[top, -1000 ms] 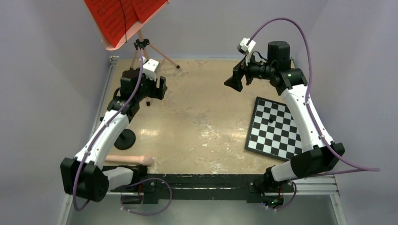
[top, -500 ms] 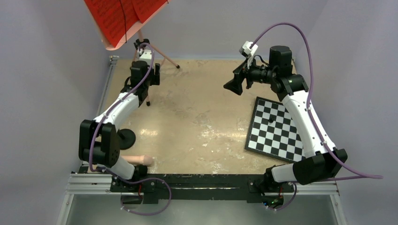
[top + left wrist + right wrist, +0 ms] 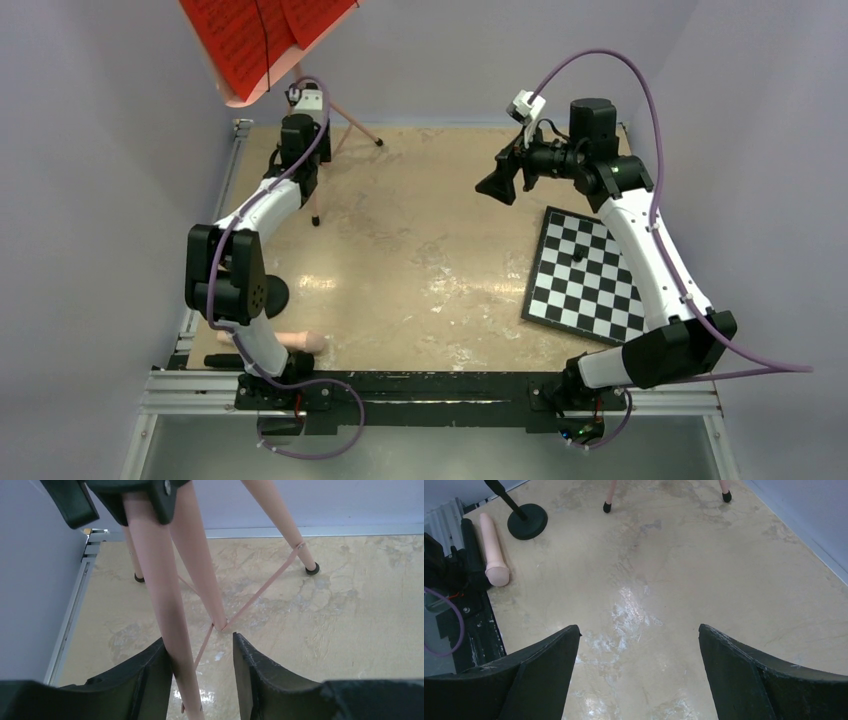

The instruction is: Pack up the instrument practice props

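**A:** Where does the left arm reach?

**B:** It reaches to the far-left corner of the table (image 3: 674,570). The left gripper (image 3: 200,645) has its jaws half open astride one leg of the upright pink music stand (image 3: 160,605), touching it on one side only. Red pages (image 3: 262,35) sit on the stand.

**A:** And the right arm?

**B:** It is raised near the checkerboard (image 3: 585,275), wrist turned left. The right gripper (image 3: 638,627) has its jaws wide apart, holding nothing.

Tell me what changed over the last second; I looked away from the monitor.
The left claw reached forward to the stand and narrowed around one leg, not yet clamped on it. The right claw stayed open and barely shifted. The checkerboard, pink rod and sheet music stayed put.
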Controlling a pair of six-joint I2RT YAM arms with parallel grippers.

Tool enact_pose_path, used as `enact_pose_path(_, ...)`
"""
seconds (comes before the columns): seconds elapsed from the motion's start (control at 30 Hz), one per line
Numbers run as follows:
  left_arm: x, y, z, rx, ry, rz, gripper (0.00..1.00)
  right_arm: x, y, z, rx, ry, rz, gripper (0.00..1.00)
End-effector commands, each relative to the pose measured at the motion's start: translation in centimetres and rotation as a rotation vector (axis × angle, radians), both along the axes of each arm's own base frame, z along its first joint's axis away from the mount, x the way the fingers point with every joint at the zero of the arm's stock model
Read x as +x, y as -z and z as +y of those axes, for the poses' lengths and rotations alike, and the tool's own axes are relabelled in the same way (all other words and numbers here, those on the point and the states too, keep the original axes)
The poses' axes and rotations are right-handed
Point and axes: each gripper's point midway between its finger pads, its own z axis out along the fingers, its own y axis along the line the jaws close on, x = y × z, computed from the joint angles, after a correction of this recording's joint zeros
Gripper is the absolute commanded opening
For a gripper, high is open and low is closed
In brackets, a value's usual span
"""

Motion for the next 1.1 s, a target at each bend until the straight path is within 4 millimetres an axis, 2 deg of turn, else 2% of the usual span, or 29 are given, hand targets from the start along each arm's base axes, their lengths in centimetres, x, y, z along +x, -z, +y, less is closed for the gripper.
enact_pose_path(0.0, 2.5, -2.5, -0.8, -0.039, 0.044, -0.087, 0.45, 0.1, -1.5, -0.1, 0.005, -0.002, -0.026, 0.93)
enact_pose_path(0.27, 2.1, -0.7, -1.9, -0.036, 0.118, -0.047, 0.00, 0.0, -1.0, 0.0, 0.000, -0.009, 0.002, 0.93)
enact_pose_path(0.5, 1.0, 0.5, -3.1, -0.008, 0.221, -0.035, 0.00, -0.4, -1.0, -0.3, -0.017, -0.010, 0.001, 0.93)
enact_pose_path(0.63, -1.1, 0.6, -5.3, -0.035, 0.359, -0.023, 0.00, -0.7, -0.6, -0.2, -0.012, -0.015, 0.012, 0.93)
enact_pose_path(0.7, -2.0, 1.0, -5.7, -0.044, 0.386, -0.008, 0.00, -0.7, -0.5, -0.2, -0.012, -0.017, 0.015, 0.93)
enact_pose_path(0.8, -2.8, 1.4, -5.4, -0.044, 0.374, 0.001, 0.00, -0.5, -0.3, -0.1, -0.013, -0.021, 0.017, 0.93)
enact_pose_path(0.9, -2.7, 1.6, -4.0, -0.031, 0.310, 0.005, 0.00, 0.1, -0.5, 0.1, -0.008, -0.019, 0.010, 0.93)
enact_pose_path(0.97, -2.3, 1.5, -3.0, -0.074, 0.273, 0.008, 0.00, 0.8, -1.8, 0.5, 0.013, -0.030, -0.036, 0.92)
enact_pose_path(1.07, -1.8, 1.0, -2.7, -0.187, 0.275, 0.038, 0.00, 3.9, -6.4, 1.4, 0.037, -0.019, -0.160, 0.93)
